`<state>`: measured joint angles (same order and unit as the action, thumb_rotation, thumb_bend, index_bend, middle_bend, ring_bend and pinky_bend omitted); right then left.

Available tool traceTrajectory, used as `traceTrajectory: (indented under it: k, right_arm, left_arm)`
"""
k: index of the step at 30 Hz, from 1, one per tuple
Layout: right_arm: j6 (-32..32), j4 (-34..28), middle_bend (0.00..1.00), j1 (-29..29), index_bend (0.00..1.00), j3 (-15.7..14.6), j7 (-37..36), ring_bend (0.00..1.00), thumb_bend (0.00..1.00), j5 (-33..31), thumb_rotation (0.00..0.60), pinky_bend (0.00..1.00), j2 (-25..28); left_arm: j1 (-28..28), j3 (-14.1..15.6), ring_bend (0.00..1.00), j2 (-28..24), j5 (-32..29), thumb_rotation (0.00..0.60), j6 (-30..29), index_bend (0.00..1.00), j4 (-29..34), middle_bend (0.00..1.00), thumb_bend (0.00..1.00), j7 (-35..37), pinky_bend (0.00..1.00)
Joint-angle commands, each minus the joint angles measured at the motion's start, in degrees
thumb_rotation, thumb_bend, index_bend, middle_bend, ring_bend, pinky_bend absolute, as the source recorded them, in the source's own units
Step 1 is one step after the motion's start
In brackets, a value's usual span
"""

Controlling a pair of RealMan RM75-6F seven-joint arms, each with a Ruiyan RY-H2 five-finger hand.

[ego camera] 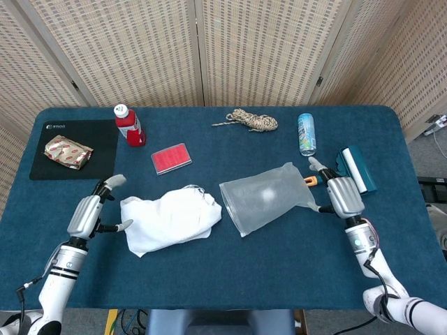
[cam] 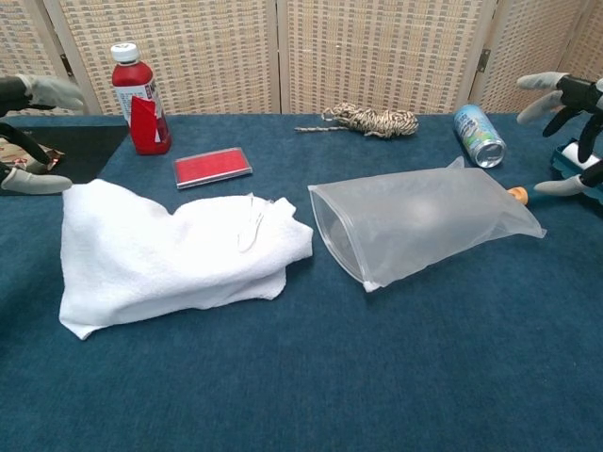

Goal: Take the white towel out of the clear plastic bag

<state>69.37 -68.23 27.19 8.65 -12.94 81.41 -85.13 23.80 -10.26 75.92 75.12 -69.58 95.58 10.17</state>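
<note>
The white towel [ego camera: 170,218] [cam: 170,254] lies crumpled on the blue table, fully outside the bag. To its right the clear plastic bag [ego camera: 269,203] [cam: 424,221] lies puffed up and empty, its mouth facing the towel. My left hand [ego camera: 89,213] [cam: 24,132] hovers open just left of the towel, fingers spread, holding nothing. My right hand [ego camera: 336,193] [cam: 570,118] is open at the bag's right end, fingers spread and clear of the plastic.
A red bottle [ego camera: 129,125], a red flat box [ego camera: 171,158], a coil of rope [ego camera: 250,120] and a can [ego camera: 306,134] lie at the back. A black mat [ego camera: 73,149] holds a wrapped packet [ego camera: 68,151]. A teal lint roller [ego camera: 357,169] sits by my right hand.
</note>
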Motion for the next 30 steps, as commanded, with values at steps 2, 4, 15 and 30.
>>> traceTrajectory:
  k: [2,4,15,30]
  right_arm:
    - [0.3,-0.7,0.21,-0.5,0.05,-0.2,0.4,0.25,0.0,-0.1,0.6,0.51,0.8]
    - [0.7,-1.2,0.21,-0.9,0.05,-0.2,0.4,0.25,0.0,0.0,0.6,0.5,1.3]
    - [4.5,-7.2,0.22,-4.5,0.1,-1.5,1.3,0.24,0.0,1.4,0.6,0.45,7.8]
    - [11.6,-13.5,0.28,-13.2,0.16,-6.0,-2.2,0.24,0.0,3.8,0.6,0.41,15.8]
  left_arm:
    - [-0.3,0.3,0.05,-1.0,-0.2,0.6,-0.2,0.0,0.7,0.02,0.04,-1.7,0.33]
    - [-0.5,0.3,0.04,-1.7,-0.5,0.6,-0.2,0.0,1.1,0.0,0.03,-2.3,0.33]
    - [-3.0,1.9,0.03,-5.2,-0.1,0.6,-4.9,0.08,2.5,0.0,0.03,-12.6,0.33]
    - [-11.2,8.0,0.03,-9.2,6.4,0.6,-14.9,0.12,1.3,0.0,0.03,-19.3,0.33]
